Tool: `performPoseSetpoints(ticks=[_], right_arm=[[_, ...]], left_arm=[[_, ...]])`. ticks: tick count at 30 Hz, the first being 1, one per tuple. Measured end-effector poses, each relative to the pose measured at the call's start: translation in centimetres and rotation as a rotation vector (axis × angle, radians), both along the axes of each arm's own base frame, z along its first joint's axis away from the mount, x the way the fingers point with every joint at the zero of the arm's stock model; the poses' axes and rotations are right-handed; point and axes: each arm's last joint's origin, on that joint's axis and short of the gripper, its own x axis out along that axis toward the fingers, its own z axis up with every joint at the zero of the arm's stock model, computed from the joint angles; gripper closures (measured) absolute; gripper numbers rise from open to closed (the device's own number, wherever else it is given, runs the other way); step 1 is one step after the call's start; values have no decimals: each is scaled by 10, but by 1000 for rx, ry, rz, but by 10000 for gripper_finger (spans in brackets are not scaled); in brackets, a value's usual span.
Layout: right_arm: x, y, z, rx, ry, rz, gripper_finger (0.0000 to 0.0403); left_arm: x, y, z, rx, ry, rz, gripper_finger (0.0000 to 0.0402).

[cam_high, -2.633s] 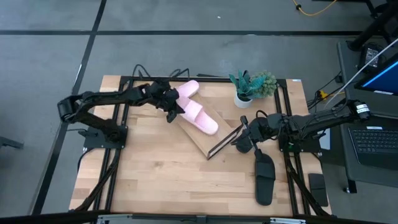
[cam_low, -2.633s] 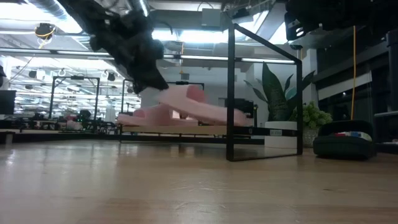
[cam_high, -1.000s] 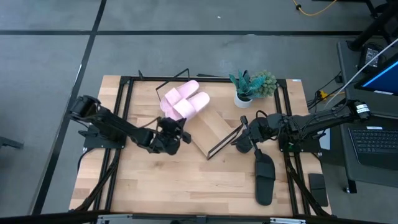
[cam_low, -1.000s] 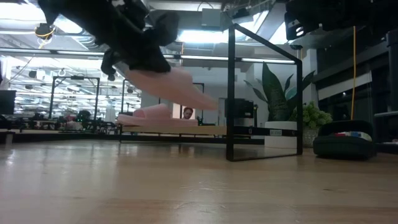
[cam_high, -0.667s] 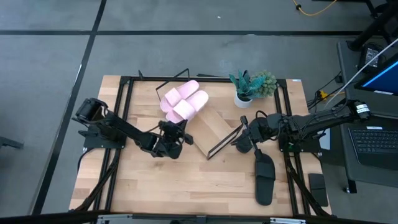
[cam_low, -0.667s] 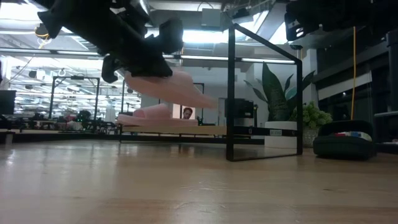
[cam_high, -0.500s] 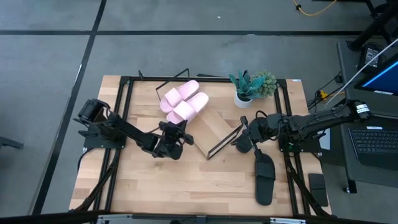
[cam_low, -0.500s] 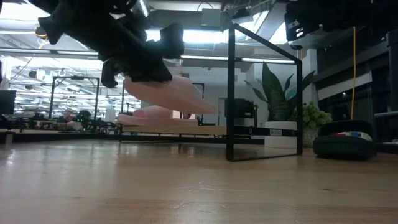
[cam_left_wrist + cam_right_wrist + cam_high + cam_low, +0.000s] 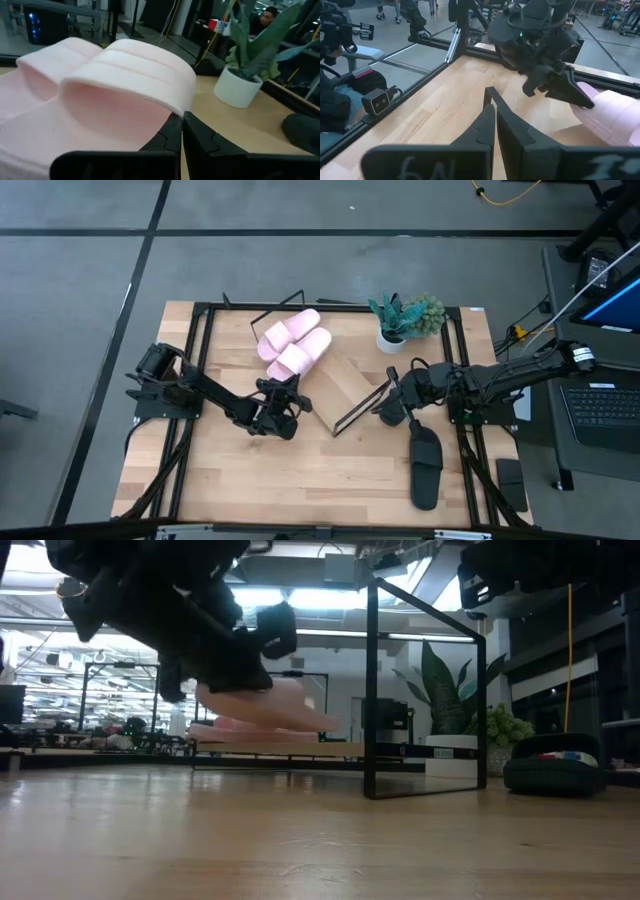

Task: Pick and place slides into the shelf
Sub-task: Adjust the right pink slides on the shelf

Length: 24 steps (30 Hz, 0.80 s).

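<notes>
Two pale pink slides (image 9: 294, 345) lie side by side on the far, upper end of the slanted wooden shelf (image 9: 345, 385); they fill the left wrist view (image 9: 115, 85). My left gripper (image 9: 287, 387) is shut and sits just near-side of them, its tips (image 9: 180, 125) at the nearer slide's strap. My right gripper (image 9: 385, 408) is shut (image 9: 492, 112) and hovers by the shelf's right, lower end. One black slide (image 9: 425, 465) lies sole-down on the table near the right edge. A second black slide does not clearly show. My left gripper points its shut fingertips (image 9: 176, 120) from the table's near side at the lower edge of the nearer pink slide's strap (image 9: 172, 102). Whether they touch it I cannot tell. The slide is tilted over the shelf board.
A potted plant (image 9: 405, 320) stands at the far side beside the shelf. The shelf's black wire frame (image 9: 372, 690) rises above the board. Black rails run along the table's left and right edges. Bare tabletop (image 9: 300, 470) spreads across the near half.
My left gripper, staying shut, has sunk a little and shifted slightly toward the table's near edge. In the low view the nearer pink slide has moved left and is still tilted, its left end raised at my left gripper.
</notes>
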Motion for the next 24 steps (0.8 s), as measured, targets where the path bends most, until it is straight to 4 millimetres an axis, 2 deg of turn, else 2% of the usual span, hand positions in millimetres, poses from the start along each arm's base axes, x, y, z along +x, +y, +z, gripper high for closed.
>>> performPoseSetpoints(ticks=[5, 24], right_arm=[[0, 0, 0, 0, 0, 0, 382], [0, 0, -2, -2, 16, 0, 382]], left_arm=[[3, 7, -8, -34, 3, 2, 401], [4, 23, -9, -5, 54, 55, 401]])
